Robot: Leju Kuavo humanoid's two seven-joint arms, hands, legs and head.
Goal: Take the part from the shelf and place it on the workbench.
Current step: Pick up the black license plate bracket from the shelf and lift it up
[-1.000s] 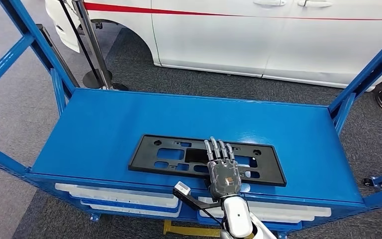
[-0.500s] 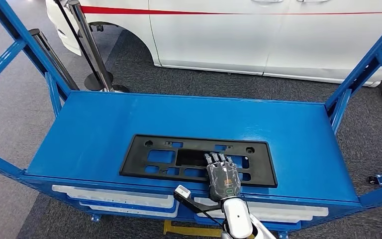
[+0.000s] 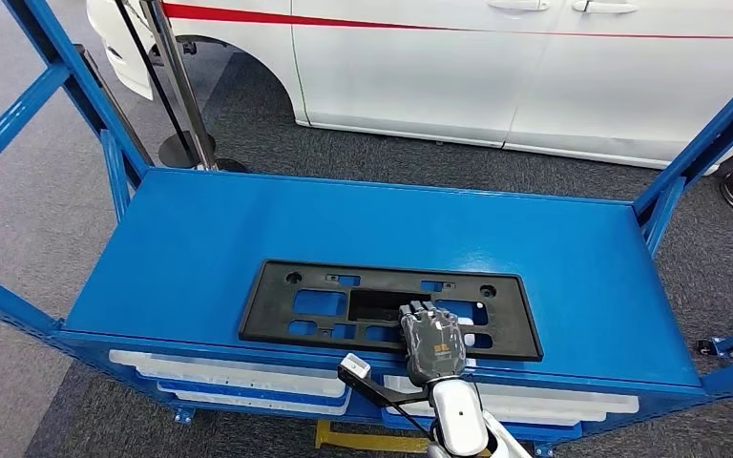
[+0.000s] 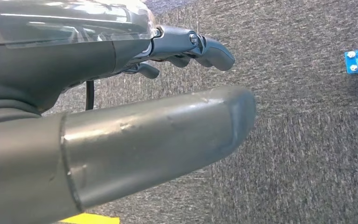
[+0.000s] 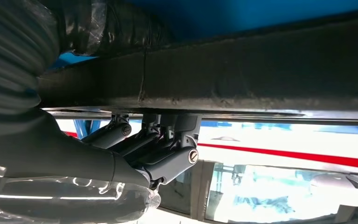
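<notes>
The part, a flat black plastic plate with several cut-outs, lies near the front edge of the blue shelf top. My right hand rests on its near right portion, fingers curled down into a cut-out. In the right wrist view the fingers hook over the plate's dark edge, gripping it. My left hand hangs over grey carpet, thumb straight and fingers loosely apart, holding nothing.
A white car with a red stripe stands behind the shelf. Metal stanchion poles stand at the back left. Blue uprights frame both ends of the shelf. White bins sit on the level below.
My right hand's fingers, stretched flat over the plate a second ago, have curled down into the cut-out and closed on the edge. The camera shifted slightly.
</notes>
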